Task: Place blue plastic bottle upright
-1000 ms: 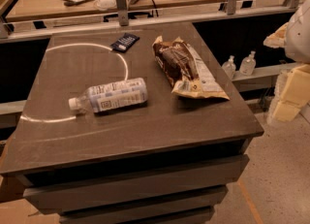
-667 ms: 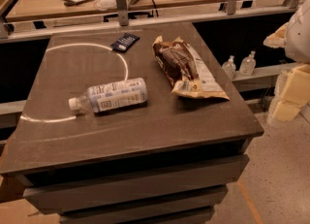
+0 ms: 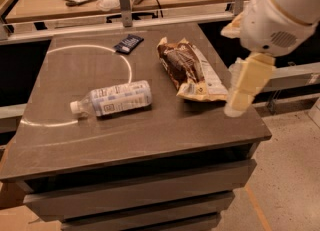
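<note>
The gripper [image 3: 236, 106] hangs over the counter's [image 3: 150, 132] right edge, jaws pointing down and slightly left; they are fully open; the white arm [image 3: 280, 15] slants down to it from the upper right. A second ago it hung further right, off the counter. Just left lies the brown snack bag [image 3: 192, 70]; well apart, left of centre, the blue plastic bottle [image 3: 120, 100] lies on its side, cap to the left, unmoved.
</note>
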You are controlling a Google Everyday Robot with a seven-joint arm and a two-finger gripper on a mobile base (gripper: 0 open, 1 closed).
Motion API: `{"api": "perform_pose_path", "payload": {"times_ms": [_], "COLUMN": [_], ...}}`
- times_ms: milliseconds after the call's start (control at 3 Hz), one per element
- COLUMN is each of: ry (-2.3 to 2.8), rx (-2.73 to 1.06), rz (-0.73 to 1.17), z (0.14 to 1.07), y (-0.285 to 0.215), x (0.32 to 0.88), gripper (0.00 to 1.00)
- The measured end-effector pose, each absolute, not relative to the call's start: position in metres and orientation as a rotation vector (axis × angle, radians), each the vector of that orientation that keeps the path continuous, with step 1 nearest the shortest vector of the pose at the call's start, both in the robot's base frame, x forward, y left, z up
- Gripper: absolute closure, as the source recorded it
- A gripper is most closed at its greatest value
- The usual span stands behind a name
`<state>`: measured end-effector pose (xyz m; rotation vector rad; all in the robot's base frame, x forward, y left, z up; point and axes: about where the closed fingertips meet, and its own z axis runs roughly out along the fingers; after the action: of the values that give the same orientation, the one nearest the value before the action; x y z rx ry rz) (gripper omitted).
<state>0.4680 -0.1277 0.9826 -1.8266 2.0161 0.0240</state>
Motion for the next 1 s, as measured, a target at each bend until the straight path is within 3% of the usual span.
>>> {"api": "perform_pose_path", "payload": {"times_ms": [1000], "ry": [1.825], "rx": [-2.029], "rz": [0.139], "z": [0.948], "y": [0.006], "x": [0.511], "gripper": [0.00]}}
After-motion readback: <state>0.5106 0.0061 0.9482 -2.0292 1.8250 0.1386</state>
